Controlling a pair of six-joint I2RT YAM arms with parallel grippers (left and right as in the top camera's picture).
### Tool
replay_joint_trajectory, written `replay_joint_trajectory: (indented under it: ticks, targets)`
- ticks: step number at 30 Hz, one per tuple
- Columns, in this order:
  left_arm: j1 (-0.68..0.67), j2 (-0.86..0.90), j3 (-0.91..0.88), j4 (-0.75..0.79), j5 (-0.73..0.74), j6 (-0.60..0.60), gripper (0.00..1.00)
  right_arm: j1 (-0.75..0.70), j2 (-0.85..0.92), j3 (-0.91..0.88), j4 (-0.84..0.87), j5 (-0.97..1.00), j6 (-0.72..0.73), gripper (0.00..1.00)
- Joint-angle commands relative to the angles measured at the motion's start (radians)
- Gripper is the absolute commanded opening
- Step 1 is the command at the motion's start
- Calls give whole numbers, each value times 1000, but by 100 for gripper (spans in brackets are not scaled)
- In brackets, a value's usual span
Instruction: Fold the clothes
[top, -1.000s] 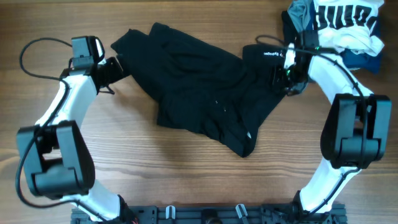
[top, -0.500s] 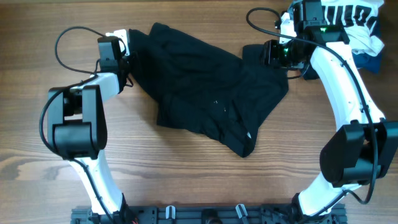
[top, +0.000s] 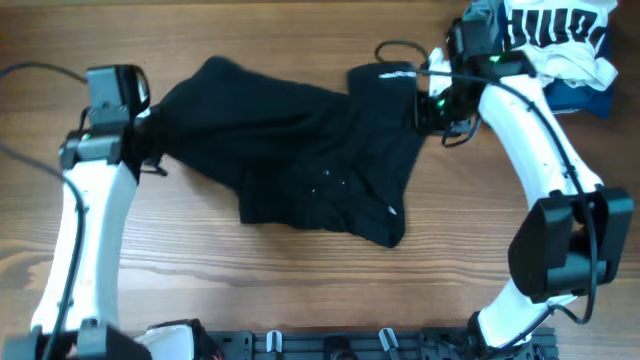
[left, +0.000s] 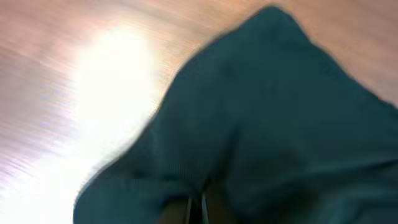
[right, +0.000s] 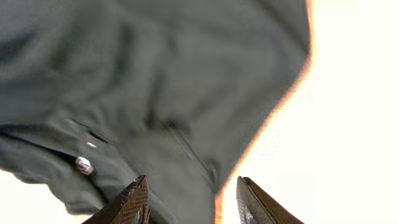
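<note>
Landmark: black garment (top: 300, 150), spread loosely and creased across the middle of the counter (top: 250, 290); no clean fold made yet.
Left end effector (top: 153, 147): at the black garment's left edge. Fingers close together in the left wrist view with cloth bunched at them; view blurred, but judged clamped on that edge.
Right end effector (top: 428, 105): at the black garment's upper right corner, just beside a turned-over flap (top: 385, 75) bearing a pale marking. Fingers partly open in the right wrist view, cloth lying beyond and partly between them; nothing clamped.
Reason for left hold: judged to anchor and tension the left edge, so the cloth lies flat while the opposite side is worked.
Reason for right posture: judged ready to pinch the corner, with the jaws apart over the cloth.
Garment relative to end effectors: bulk lies between the two, running rightward from the left one and leftward and toward the base from the right one; touching only the left one.
Lower right corner: bunched to a point, nearest the base.
Other clothing: lettered garment (top: 555, 25), white and navy, beyond the black garment's upper right corner and apart from it; not part of the task.
Step judged: flattening and squaring ahead of the first fold.
</note>
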Motion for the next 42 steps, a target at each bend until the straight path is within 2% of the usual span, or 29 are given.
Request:
replay_joint_trajectory:
  ticks: [1, 8, 13, 16, 21, 25, 29, 31, 33, 37, 42]
  targets:
    - [42, -25, -10, -116, -94, -78, 4, 38, -4, -114, 30, -59, -23, 46]
    - [47, -24, -10, -174, -62, -120, 4, 163, 5, -285, 238, -43, -18, 46]
    - [47, -24, -10, -241, -44, -143, 4, 201, 79, -303, 297, -21, 14, 46]
    - [47, -24, -10, -260, -36, -160, 4, 200, 125, -303, 310, 85, 90, 45]
    - [47, -24, -10, -283, 12, -159, 4, 163, 194, -303, 330, 165, 136, 40]
    - [46, -24, -10, -295, 20, -160, 4, 10, 198, -267, 347, 182, 95, 39]
    - [46, -20, -10, -280, 87, -160, 4, -154, 198, -113, 275, 158, -4, 39]
    - [46, -13, -10, -272, 87, -163, 4, -176, 198, -6, 195, 142, -37, 41]
    - [46, -3, -10, -259, 97, -163, 4, -174, 197, 141, 71, 120, -61, 47]
    - [44, 26, -10, -211, 151, -163, 4, -106, 167, 362, -146, -39, -136, 56]
    - [45, 85, -10, -154, 151, -163, 4, 124, 145, 342, -227, -76, -158, 60]
